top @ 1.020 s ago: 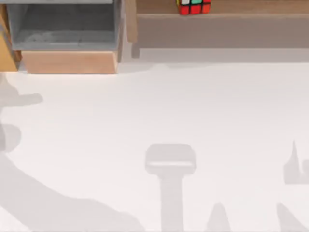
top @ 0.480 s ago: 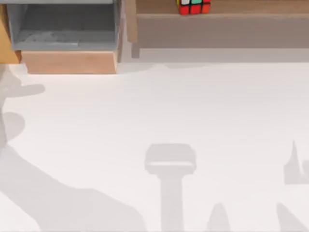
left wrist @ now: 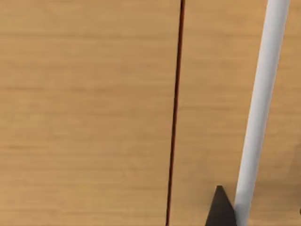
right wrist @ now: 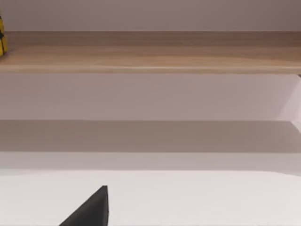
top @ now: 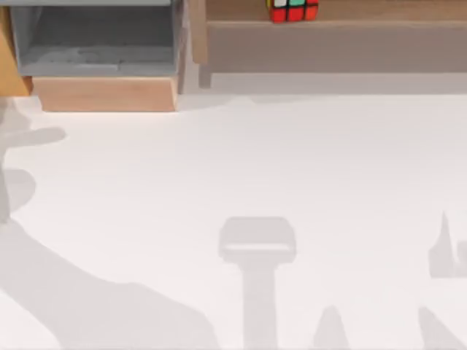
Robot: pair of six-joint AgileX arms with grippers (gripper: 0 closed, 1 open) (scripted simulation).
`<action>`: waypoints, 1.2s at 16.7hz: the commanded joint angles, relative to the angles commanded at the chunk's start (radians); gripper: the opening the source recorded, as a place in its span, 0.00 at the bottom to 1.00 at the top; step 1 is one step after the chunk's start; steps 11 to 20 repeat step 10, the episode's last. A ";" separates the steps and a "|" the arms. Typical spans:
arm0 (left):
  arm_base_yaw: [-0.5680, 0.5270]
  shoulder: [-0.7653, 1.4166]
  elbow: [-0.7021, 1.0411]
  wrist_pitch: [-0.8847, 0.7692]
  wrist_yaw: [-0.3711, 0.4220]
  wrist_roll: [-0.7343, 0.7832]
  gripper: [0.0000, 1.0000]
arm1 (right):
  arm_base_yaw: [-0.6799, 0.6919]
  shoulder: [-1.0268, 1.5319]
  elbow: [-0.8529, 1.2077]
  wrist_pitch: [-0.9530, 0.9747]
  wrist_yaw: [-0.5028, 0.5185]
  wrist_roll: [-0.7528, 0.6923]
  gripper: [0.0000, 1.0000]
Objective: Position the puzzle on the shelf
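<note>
Sitting on the shelf at the surface's far edge, the puzzle touches neither arm; jaws' state cannot be told.

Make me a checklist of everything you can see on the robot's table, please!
Surface: white table, crossed by grey shadows.
Job's things: puzzle sits on the shelf, near the board's front edge, at the top view's far side; its yellow side peeks into the right wrist view, on the same shelf.
Clutter: wooden box with grey interior at the far left, beside the shelf.
Grippers: a dark fingertip in the left wrist view, close to a wooden panel; a dark fingertip in the right wrist view, above the table, facing the shelf.
Cables: nothing seen.
Surroundings: nothing seen.
</note>
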 joint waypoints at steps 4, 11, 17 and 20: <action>0.000 0.000 0.000 0.000 0.000 0.000 0.98 | 0.000 0.000 0.000 0.000 0.000 0.000 1.00; 0.000 0.000 0.000 0.000 0.000 0.000 1.00 | 0.000 0.000 0.000 0.000 0.000 0.000 1.00; 0.000 0.000 0.000 0.000 0.000 0.000 1.00 | 0.000 0.000 0.000 0.000 0.000 0.000 1.00; 0.000 0.000 0.000 0.000 0.000 0.000 1.00 | 0.000 0.000 0.000 0.000 0.000 0.000 1.00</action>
